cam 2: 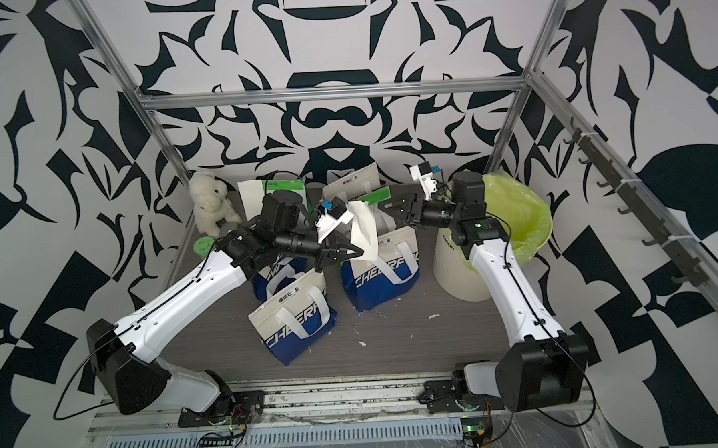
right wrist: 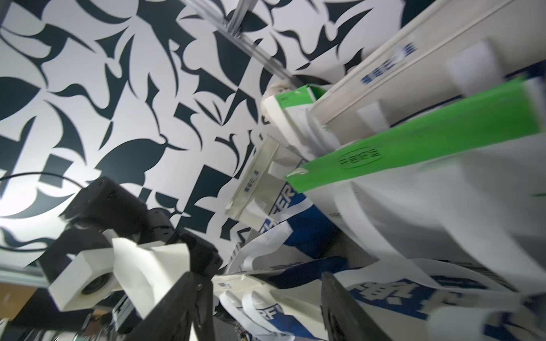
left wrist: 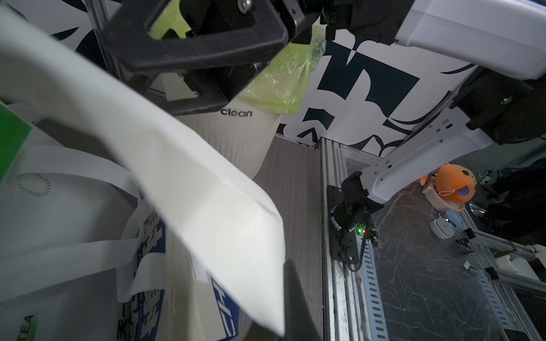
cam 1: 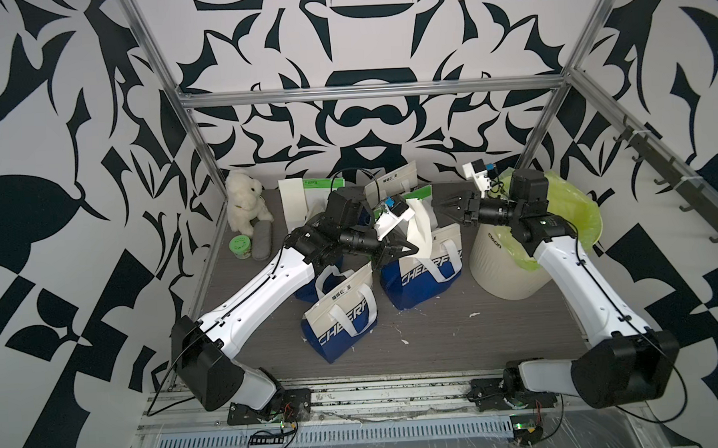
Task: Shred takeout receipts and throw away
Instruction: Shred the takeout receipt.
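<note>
Cream receipt (cam 1: 421, 230) held over a crowded counter (cam 1: 458, 341)
The left end effector (cam 1: 410, 247) is clamped on the curled receipt above a blue-and-white bag (cam 1: 418, 280); the right end effector (cam 1: 444, 209), jaws apart, hangs near the lined bin (cam 1: 509, 268).

grey woodgrain tabletop (cam 1: 437, 342): blue-white bags (cam 1: 337, 342), cream bin (cam 1: 505, 268), plush toy (cam 1: 246, 201), green tub (cam 1: 240, 247), grey pouch (cam 1: 263, 239), white scraps (cam 1: 473, 314).

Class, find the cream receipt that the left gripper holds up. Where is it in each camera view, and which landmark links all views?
Top view: receipt mid-scene, above a blue-and-white bag.
Top view: receipt, same spot.
Left wrist: broad pale band in the foreground, before the bin.
Right wrist: small, beside the left arm's white camera housing.
Landmark: the green-banded bag, seen in all four.
</note>
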